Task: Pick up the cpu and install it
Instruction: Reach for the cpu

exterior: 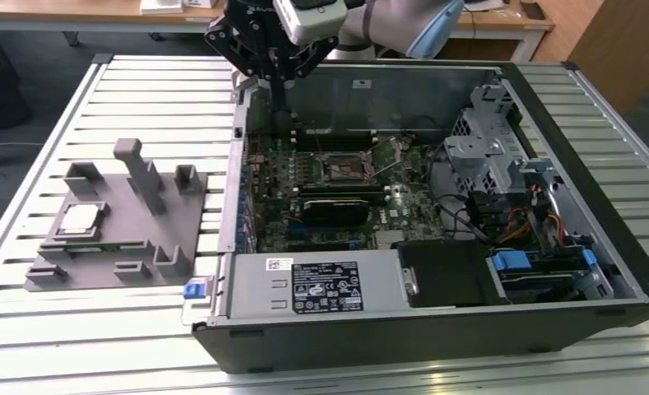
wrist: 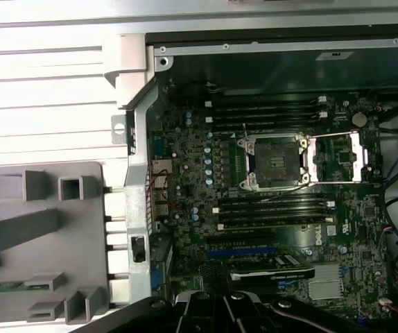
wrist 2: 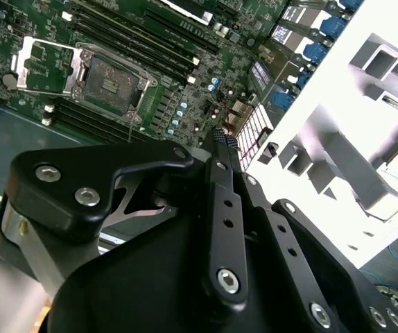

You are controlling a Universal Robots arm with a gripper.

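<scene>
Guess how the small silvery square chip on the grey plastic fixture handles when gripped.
The small silvery square chip looks flat and rigid, probably won't flex. Its smooth metal top may be slippery. It sits low in the grey plastic fixture, so edges likely offer little grip.

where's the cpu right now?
Exterior view's left: the cpu lies on the grey fixture, which sits on the slatted table beside the open computer case.

The label [exterior: 322, 286] on the power supply [exterior: 383, 285] cannot be read.
</scene>
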